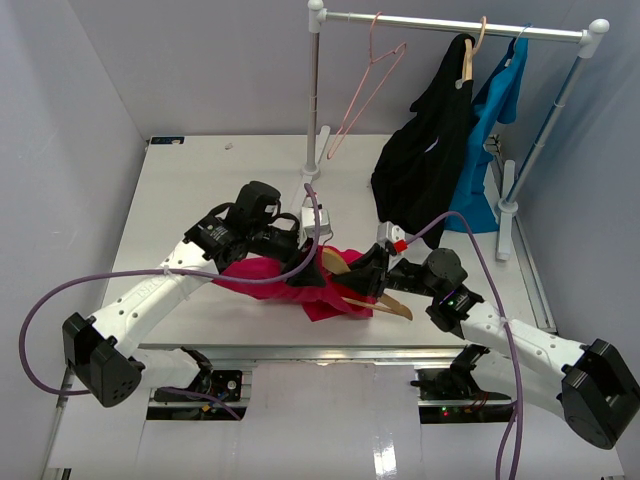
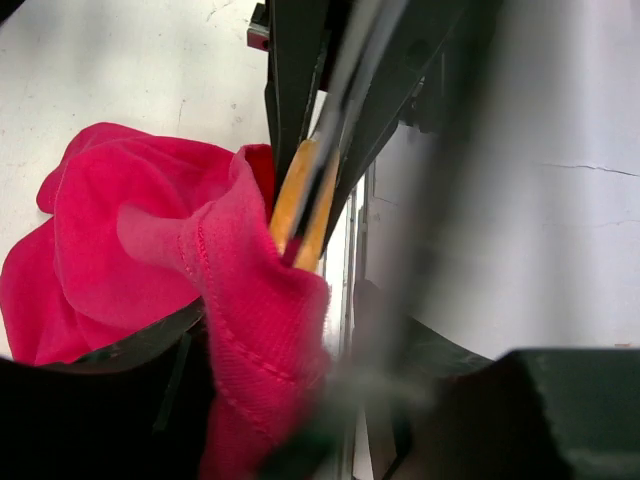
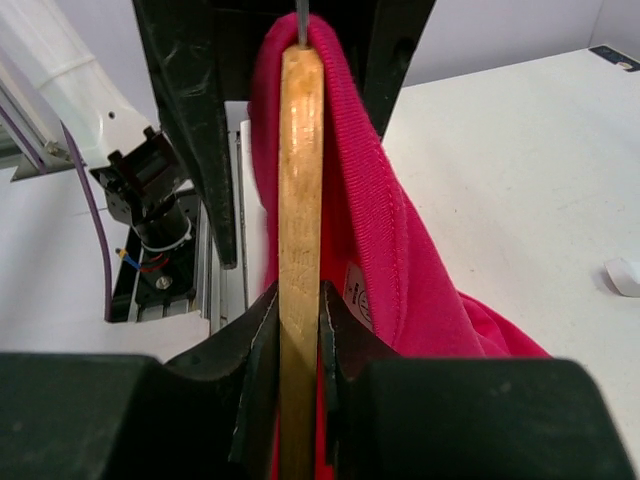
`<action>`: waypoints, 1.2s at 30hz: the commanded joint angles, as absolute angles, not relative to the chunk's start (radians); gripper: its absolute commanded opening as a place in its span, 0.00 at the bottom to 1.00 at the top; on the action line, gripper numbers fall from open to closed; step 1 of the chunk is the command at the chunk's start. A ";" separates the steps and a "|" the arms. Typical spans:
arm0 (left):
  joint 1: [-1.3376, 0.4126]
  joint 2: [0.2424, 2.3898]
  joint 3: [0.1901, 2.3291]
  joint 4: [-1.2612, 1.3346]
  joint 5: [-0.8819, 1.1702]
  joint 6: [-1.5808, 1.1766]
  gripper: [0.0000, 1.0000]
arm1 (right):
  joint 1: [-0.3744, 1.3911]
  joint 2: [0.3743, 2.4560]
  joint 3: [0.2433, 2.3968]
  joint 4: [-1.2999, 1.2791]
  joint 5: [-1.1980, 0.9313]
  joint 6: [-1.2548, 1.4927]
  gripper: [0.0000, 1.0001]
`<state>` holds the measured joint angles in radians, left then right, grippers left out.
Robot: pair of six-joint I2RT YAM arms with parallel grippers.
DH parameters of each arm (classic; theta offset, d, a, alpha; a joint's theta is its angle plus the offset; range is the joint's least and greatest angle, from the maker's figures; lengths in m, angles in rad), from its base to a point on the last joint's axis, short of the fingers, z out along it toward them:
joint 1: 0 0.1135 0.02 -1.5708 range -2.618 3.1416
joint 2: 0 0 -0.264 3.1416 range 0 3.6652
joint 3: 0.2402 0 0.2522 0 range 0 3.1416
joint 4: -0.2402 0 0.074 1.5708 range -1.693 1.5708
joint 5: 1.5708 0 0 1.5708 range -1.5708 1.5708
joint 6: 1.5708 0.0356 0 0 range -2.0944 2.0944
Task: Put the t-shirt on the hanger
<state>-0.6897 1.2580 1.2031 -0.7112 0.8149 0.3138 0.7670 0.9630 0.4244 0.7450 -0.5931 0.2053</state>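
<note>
The magenta-red t-shirt (image 1: 260, 272) lies crumpled mid-table, partly pulled over the tan wooden hanger (image 1: 398, 309). My right gripper (image 1: 372, 278) is shut on the hanger's bar (image 3: 300, 180), which stands edge-on between its jaws (image 3: 298, 320). The shirt (image 3: 400, 250) drapes over the bar's far end, and its white label (image 3: 358, 297) sits beside the right finger. My left gripper (image 1: 303, 262) is at the shirt's right side. In the left wrist view its jaws (image 2: 300, 350) stand apart, blurred, with a fold of shirt (image 2: 120, 230) lying over the left finger below the hanger's end (image 2: 298, 205).
A clothes rack (image 1: 450, 25) stands at the back right with a pink wire hanger (image 1: 365, 85), a black garment (image 1: 425, 160) and a blue shirt (image 1: 495, 100). Its left post (image 1: 313, 100) rises just behind the work spot. A metal rail (image 1: 320, 355) runs along the near edge.
</note>
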 commanded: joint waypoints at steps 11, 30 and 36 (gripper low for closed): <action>-0.686 1.227 1.242 -0.706 0.727 0.233 0.00 | 0.767 0.891 0.500 0.791 -0.471 0.156 0.13; -0.681 1.065 1.154 -0.652 0.675 0.250 0.45 | 0.765 0.853 0.490 0.783 -0.490 0.131 0.08; -0.682 1.122 1.212 -0.715 0.695 0.265 0.67 | 0.765 0.839 0.482 0.780 -0.507 0.121 0.08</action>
